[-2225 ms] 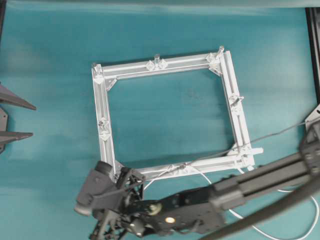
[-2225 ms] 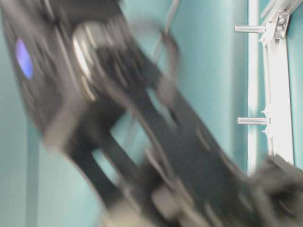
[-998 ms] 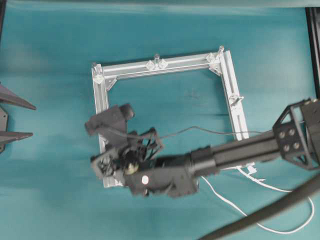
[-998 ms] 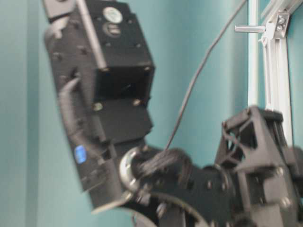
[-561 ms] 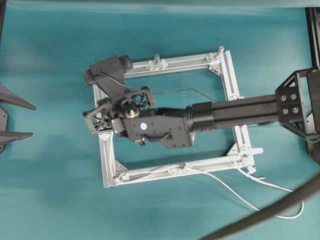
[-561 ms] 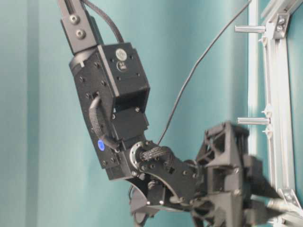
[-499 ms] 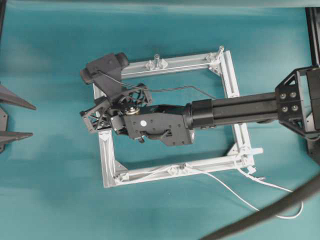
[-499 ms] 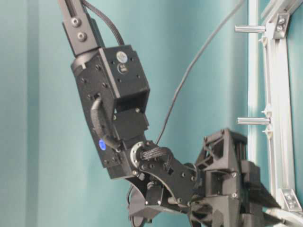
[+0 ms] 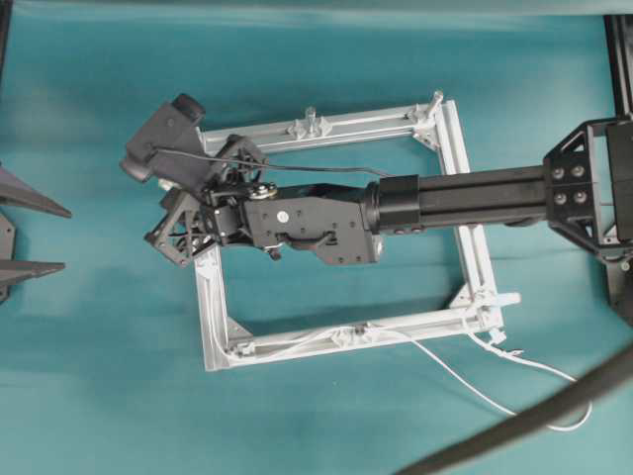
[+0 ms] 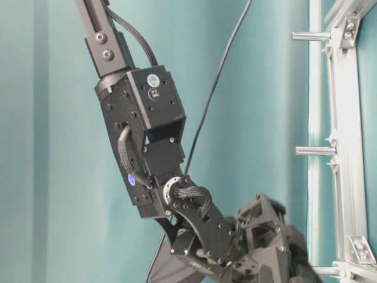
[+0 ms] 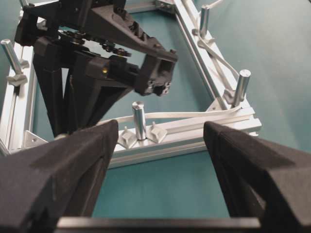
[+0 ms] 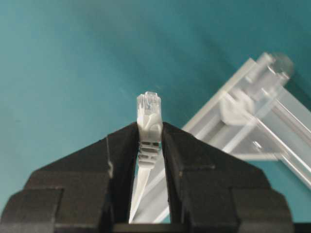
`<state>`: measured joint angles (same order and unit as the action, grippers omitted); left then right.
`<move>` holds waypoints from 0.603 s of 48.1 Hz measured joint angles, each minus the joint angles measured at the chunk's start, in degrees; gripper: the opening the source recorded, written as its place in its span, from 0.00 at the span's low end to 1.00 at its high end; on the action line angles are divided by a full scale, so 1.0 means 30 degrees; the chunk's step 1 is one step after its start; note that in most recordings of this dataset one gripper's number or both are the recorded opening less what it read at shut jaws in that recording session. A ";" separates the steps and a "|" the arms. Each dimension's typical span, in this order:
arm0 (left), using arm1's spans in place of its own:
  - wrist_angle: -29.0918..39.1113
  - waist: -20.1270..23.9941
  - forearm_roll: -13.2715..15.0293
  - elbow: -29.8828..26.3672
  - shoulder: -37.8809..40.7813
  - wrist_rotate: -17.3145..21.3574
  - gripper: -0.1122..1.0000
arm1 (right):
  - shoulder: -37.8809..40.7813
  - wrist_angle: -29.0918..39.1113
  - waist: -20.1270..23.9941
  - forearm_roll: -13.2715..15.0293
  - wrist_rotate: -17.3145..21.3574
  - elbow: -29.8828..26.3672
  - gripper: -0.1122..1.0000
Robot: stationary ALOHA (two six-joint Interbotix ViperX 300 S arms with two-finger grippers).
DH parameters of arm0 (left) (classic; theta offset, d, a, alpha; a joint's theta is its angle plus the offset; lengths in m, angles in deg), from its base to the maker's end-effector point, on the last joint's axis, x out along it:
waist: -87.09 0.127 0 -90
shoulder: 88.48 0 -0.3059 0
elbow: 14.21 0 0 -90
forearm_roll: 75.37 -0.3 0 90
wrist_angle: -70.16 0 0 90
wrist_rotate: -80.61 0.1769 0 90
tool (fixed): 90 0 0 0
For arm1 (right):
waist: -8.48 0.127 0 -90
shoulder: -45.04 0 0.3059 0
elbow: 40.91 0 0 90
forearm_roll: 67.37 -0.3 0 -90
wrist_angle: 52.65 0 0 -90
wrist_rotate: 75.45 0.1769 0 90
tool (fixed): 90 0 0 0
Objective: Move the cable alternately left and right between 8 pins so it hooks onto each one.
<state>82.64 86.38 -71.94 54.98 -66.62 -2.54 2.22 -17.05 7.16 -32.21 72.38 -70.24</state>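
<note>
- Right gripper [image 12: 148, 141] pinches the cable [image 9: 445, 368] by its plug, out past the frame's [image 9: 336, 127] left rail.
- Cable already runs along the near rail.
- Left gripper [image 11: 155, 194] waits wide open, empty.
- Next, I'd guess: hooking the left-side pin [image 11: 139, 119].

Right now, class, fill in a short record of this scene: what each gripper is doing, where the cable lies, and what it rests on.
right gripper: shut on the cable's plug, over the frame's left side
left gripper: open, holding nothing
cable: white, runs along the frame's near rail, trails off past the right corner
frame: square aluminium, on teal table
pins: upright posts on the frame
</note>
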 measured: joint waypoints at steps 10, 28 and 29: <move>0.0000 -0.0029 0.0000 0.0000 0.0000 -0.0029 0.83 | 0.0029 -0.1875 -0.0059 0.0088 -0.0293 0.0029 0.27; 0.0029 0.0000 0.0000 0.0000 0.0000 0.0000 0.83 | 0.0850 -0.2988 -0.0527 0.0234 -0.0234 -0.0527 0.27; 0.0000 0.0000 0.0000 0.0000 0.0000 0.0000 0.83 | 0.0879 -0.2988 -0.0615 0.0234 -0.0234 -0.0527 0.27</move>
<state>82.64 86.38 -71.94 54.98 -66.62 -2.54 4.85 -26.01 5.32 -31.51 71.68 -71.82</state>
